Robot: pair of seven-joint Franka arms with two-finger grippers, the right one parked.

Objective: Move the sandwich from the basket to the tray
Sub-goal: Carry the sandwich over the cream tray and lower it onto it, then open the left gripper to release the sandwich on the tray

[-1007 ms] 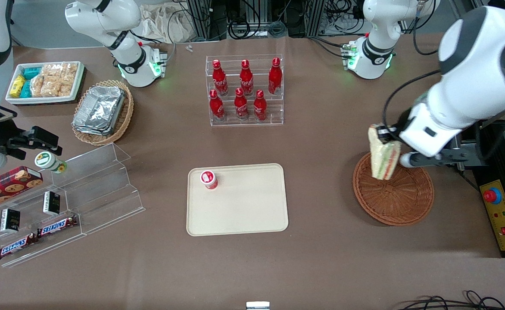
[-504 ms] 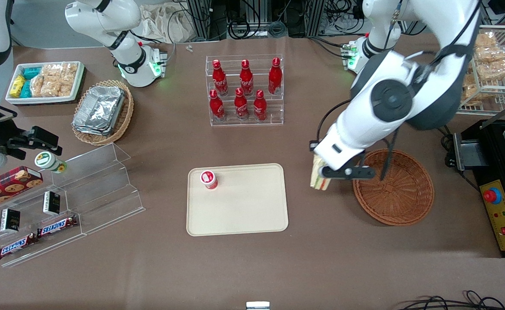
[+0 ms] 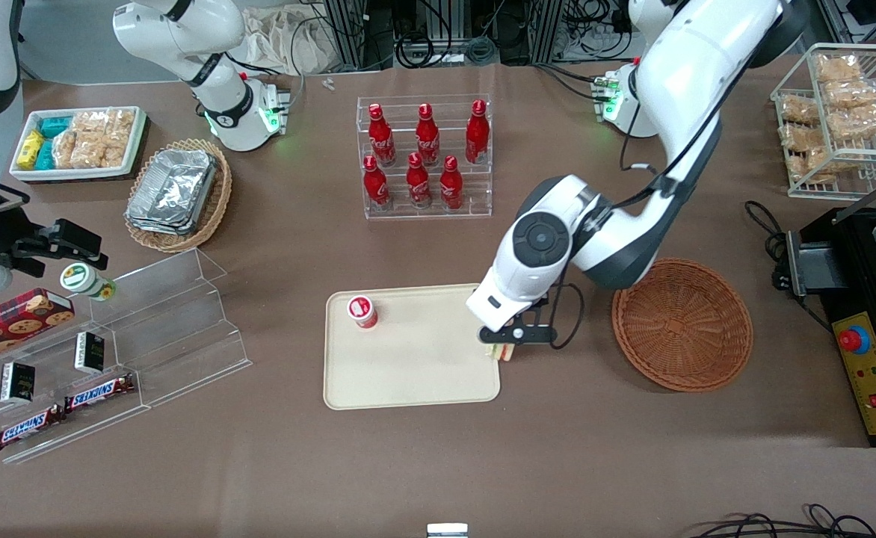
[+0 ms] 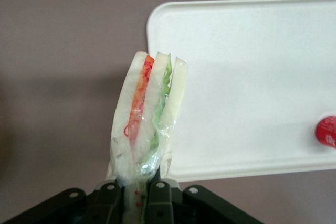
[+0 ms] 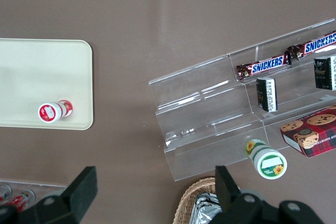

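Note:
My left gripper [image 3: 503,345] is shut on the sandwich [image 4: 148,114], a wrapped wedge of white bread with orange, red and green layers. It holds the sandwich above the edge of the cream tray [image 3: 423,373] that lies toward the working arm's end; only a sliver of the sandwich [image 3: 504,353] shows under the wrist in the front view. The tray also shows in the left wrist view [image 4: 252,93]. The reddish-brown wicker basket [image 3: 682,324] stands beside the tray, toward the working arm's end, with nothing in it.
A small red-capped cup [image 3: 362,311] stands on the tray. A clear rack of red bottles [image 3: 424,157] is farther from the camera than the tray. A tiered acrylic shelf [image 3: 161,329] with snacks and a tan foil basket [image 3: 178,193] lie toward the parked arm's end.
My left gripper has carried the sandwich down from above the basket and sideways across the table to the tray's edge. The basket still holds nothing.

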